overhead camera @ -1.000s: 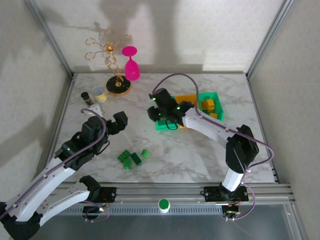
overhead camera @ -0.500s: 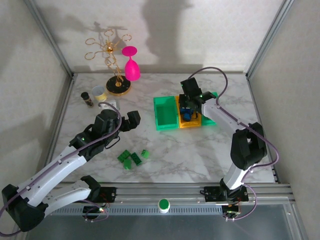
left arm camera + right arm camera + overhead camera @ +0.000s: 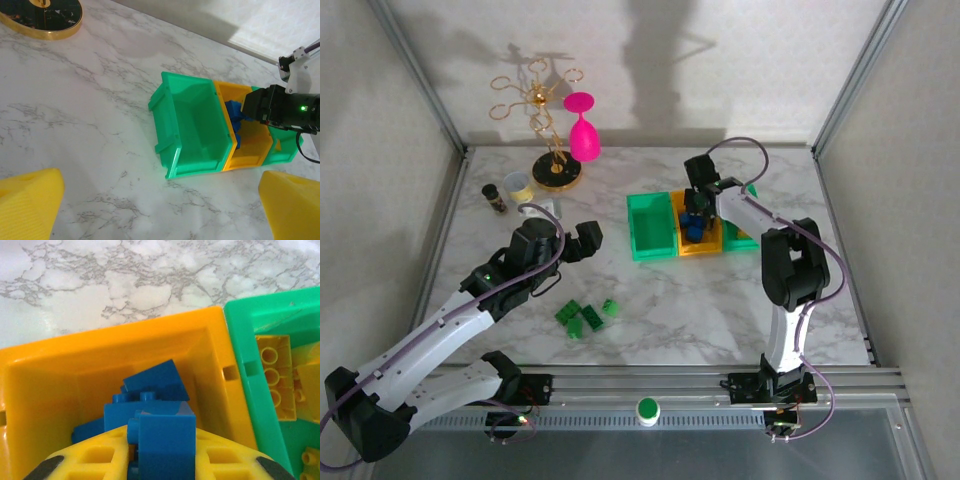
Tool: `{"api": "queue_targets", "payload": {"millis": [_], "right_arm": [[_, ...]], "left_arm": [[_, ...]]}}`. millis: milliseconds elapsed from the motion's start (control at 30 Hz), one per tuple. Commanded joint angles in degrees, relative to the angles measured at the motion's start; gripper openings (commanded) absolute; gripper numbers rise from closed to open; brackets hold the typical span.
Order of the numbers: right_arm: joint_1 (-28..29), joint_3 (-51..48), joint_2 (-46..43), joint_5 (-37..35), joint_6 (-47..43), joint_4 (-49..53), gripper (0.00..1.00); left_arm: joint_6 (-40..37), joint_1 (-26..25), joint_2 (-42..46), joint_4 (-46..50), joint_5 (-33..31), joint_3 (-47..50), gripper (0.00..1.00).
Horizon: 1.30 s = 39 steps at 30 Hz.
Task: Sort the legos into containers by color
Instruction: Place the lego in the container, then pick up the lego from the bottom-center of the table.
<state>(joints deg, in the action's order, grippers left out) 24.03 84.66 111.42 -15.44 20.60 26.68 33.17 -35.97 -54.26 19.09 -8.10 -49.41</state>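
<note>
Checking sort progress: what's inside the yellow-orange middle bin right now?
A pile of blue legos lies in the yellow-orange bin. The right gripper, shut on a blue brick, covers the near part; the floor under the pile is hidden.

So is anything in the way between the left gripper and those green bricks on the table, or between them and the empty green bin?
Nothing visible. The open left gripper hangs above the marble table just beyond the green bricks, and only bare marble lies between them and the empty green bin.
</note>
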Motion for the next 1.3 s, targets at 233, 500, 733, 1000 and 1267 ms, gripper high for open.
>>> {"api": "queue_targets", "payload": {"millis": [233, 500, 733, 1000, 1267], "right_arm": [[-0.6, 2.79, 1.91, -0.61, -1.93, 0.61, 0.26], [-0.64, 3.32, -1.09, -1.78, -2.22, 2.15, 0.48], [0.32, 0.02, -8.04, 1.5, -1.7, 1.5, 0.62], [6.21, -4.82, -15.46, 1.58, 0.2, 2.22, 0.72], [17.15, -9.38, -19.91, 1.82, 2.73, 2.55, 0.77]], "left_arm": [[-0.56, -0.33, 0.29, -0.04, -0.49, -0.67, 1.0], [-0.82, -0.33, 2.01, 0.61, -1.37, -0.5, 0.99], [-0.74, -0.33, 2.58, 0.81, -2.42, -0.85, 1.0], [0.29, -0.33, 4.15, 2.73, -4.27, -0.32, 0.99], [4.01, -0.33, 9.29, 7.63, -7.42, 2.57, 1.0]]}}
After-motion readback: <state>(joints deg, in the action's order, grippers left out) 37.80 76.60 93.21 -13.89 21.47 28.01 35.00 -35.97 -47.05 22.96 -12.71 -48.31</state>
